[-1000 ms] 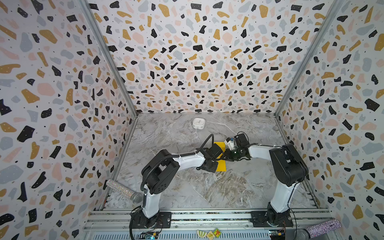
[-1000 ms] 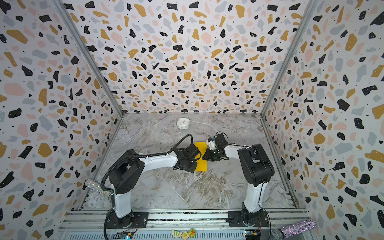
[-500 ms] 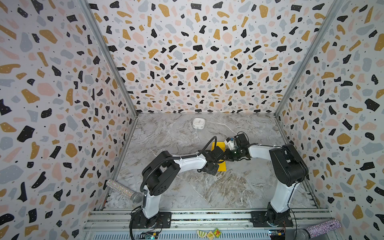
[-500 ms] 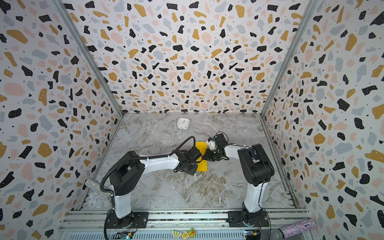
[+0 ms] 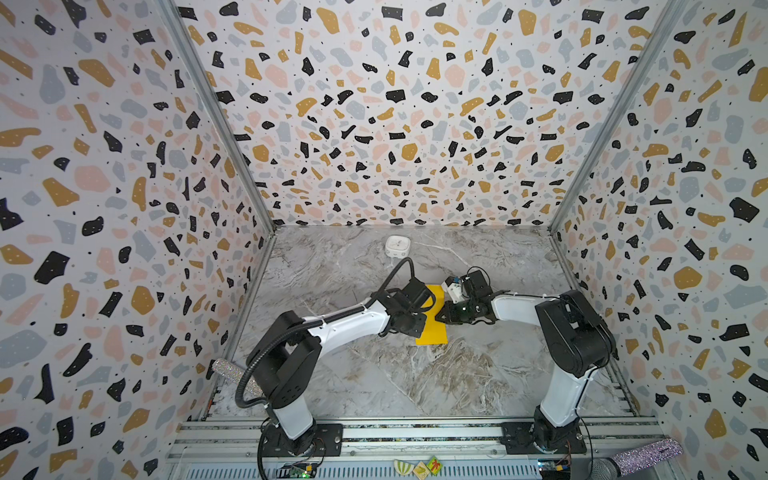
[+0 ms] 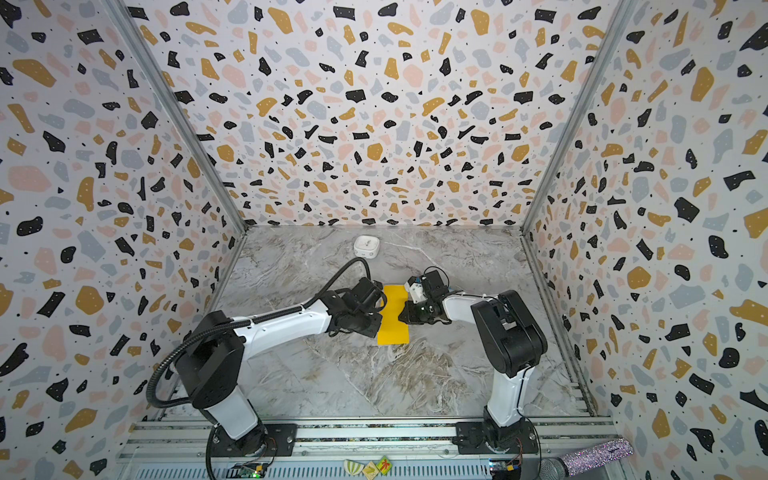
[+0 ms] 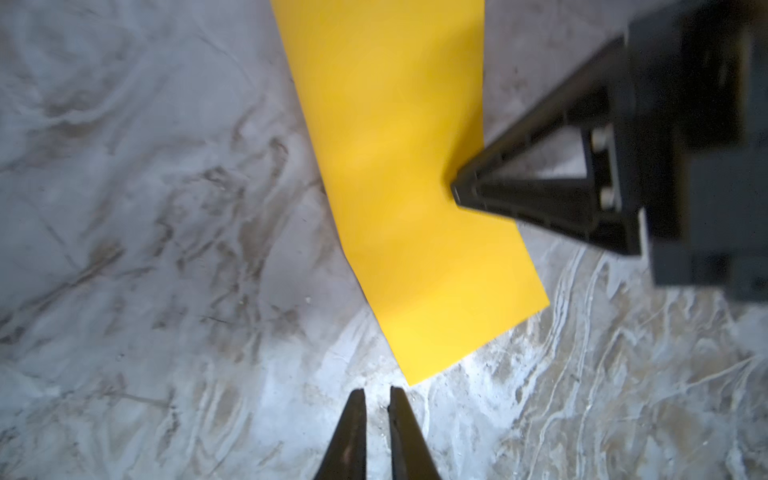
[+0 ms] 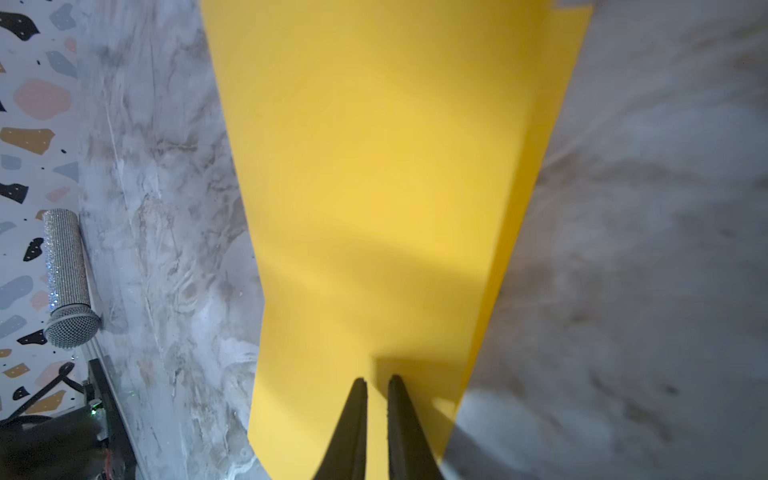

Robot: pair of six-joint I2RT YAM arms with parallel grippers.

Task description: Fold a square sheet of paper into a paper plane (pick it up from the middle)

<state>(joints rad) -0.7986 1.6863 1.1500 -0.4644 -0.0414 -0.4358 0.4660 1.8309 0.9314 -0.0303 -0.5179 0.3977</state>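
Mid-surface [image 5: 374, 374] between your arms, the yellow paper [image 5: 432, 328] lies folded into a narrow strip. Your right end effector [image 8: 377, 384] rests tips-down on it, barely parted; your left end effector [image 7: 377, 395], slightly parted, holds nothing beside its corner.

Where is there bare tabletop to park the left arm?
Free: the marble between the yellow paper and the front rail, and the stretch between the paper and the white box. Crowded: mid-table, where left pincer and right pincer flank the paper.

Bright, even top views with wide-angle edge stretch; blurred, soft-shadowed wrist views.
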